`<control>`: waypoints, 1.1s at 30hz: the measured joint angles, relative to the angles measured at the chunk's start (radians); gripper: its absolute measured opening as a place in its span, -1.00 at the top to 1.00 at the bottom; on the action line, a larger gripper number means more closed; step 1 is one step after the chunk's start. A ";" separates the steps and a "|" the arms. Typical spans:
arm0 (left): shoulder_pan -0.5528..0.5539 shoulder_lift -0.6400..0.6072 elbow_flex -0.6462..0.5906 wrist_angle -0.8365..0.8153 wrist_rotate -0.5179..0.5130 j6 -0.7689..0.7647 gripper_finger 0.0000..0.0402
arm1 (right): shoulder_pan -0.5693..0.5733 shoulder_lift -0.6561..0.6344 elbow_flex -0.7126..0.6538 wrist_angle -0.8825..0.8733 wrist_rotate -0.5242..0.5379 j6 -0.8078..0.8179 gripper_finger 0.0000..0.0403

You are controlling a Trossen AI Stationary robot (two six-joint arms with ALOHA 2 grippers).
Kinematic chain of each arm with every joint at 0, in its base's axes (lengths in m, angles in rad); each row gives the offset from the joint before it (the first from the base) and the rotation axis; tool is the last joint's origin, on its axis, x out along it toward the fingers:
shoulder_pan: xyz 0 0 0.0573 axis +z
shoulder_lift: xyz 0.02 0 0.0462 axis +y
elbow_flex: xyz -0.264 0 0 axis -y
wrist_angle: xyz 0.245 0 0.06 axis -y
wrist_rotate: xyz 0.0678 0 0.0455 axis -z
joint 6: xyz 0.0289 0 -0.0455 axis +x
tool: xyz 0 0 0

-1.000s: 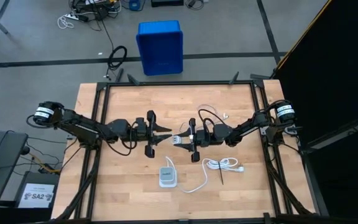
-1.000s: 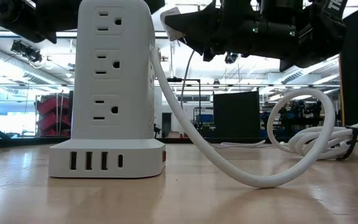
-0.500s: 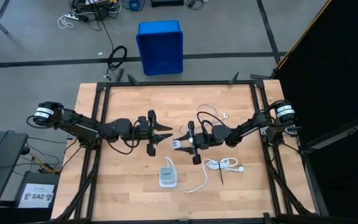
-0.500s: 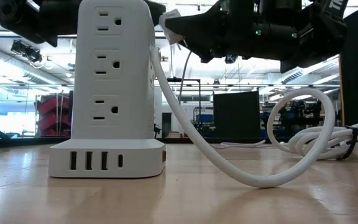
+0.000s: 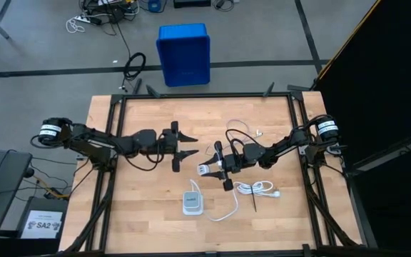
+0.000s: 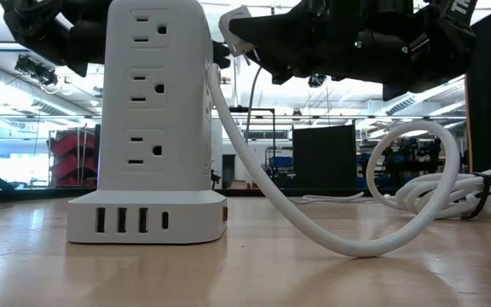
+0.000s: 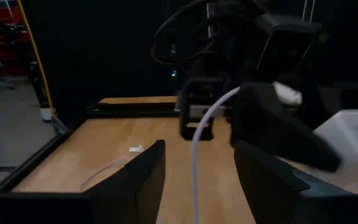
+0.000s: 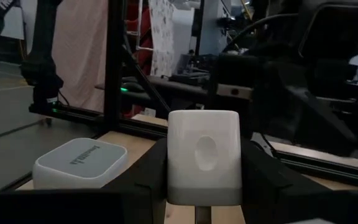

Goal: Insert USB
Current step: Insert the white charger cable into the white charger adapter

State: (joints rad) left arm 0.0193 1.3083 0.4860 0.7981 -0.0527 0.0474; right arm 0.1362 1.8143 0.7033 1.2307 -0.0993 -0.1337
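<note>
A: Why is the right gripper (image 5: 204,169) up above the table (image 5: 141,214)?
B: It pinches a white USB (image 8: 204,155) cube off to the side of the power tower (image 5: 192,203), likely lining up. The left gripper (image 5: 191,144), spread and empty, waits nearby.

The USB (image 5: 235,135) is a thin whitish cable. A white USB cube (image 8: 204,157) is held in the right claw (image 5: 207,170), above the surface. The cable loops across the surface to a small loose plug (image 5: 260,132).
</note>
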 joint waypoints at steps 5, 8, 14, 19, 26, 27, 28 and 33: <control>0.006 0.011 0.021 -0.050 0.000 0.052 0.03 | 0.000 0.000 0.000 0.000 -0.003 0.000 0.44; 0.006 0.041 0.052 -0.068 0.006 0.067 0.03 | 0.000 0.000 0.001 0.000 -0.003 0.000 0.44; 0.006 0.141 0.132 -0.083 0.033 0.084 0.03 | 0.000 0.001 0.003 0.000 -0.010 0.007 0.44; 0.006 0.181 0.166 -0.081 0.036 0.090 0.03 | 0.000 0.001 0.003 -0.015 -0.010 0.009 0.44; 0.006 0.216 0.185 -0.094 0.029 0.114 0.30 | 0.000 0.001 0.004 -0.017 -0.009 0.009 0.44; 0.007 0.218 0.185 -0.099 0.025 0.121 0.41 | 0.000 0.001 0.004 -0.018 -0.009 0.009 0.44; 0.007 0.218 0.184 -0.107 0.022 0.130 0.54 | 0.000 0.001 0.004 -0.020 -0.009 0.009 0.44; 0.007 0.207 0.184 -0.119 -0.015 0.153 0.96 | 0.000 0.001 0.004 -0.030 -0.009 0.009 0.44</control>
State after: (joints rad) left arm 0.0261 1.5154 0.6704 0.6792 -0.0675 0.2009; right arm 0.1360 1.8153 0.7071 1.2005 -0.1081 -0.1249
